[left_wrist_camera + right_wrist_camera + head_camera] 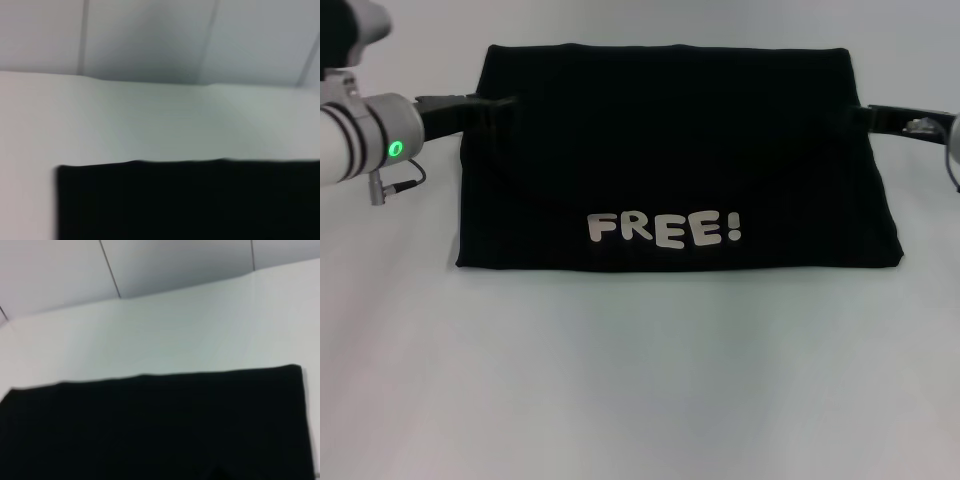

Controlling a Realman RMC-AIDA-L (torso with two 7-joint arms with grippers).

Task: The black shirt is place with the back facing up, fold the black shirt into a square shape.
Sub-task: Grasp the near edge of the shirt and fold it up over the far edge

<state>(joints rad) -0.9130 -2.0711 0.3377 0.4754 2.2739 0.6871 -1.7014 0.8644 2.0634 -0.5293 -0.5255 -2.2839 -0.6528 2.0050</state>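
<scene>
The black shirt (670, 170) lies on the desk (640, 380), already folded into a wide rectangle, lettering up; squaring remains. Left gripper (505, 102) and right gripper (850, 115) touch its side edges; whether either's jaws are spread, I cannot tell.

Left arm (365, 135), upper left of the head frame: light grey-white cylindrical wrist housing with ribbed rings, a lit green round LED on its side, and a thin dark cable looping out underneath to a small metal connector. A second rounded grey housing sits in the very top left corner. Left tool (485, 103): flat matte black, narrow, fingertips not distinguishable. Right arm (952, 140), right edge of frame: only a sliver of grey housing shows, with a small silver fitting ahead of it. Right tool (868, 117): same slim black bar shape, tips not distinguishable.
</scene>
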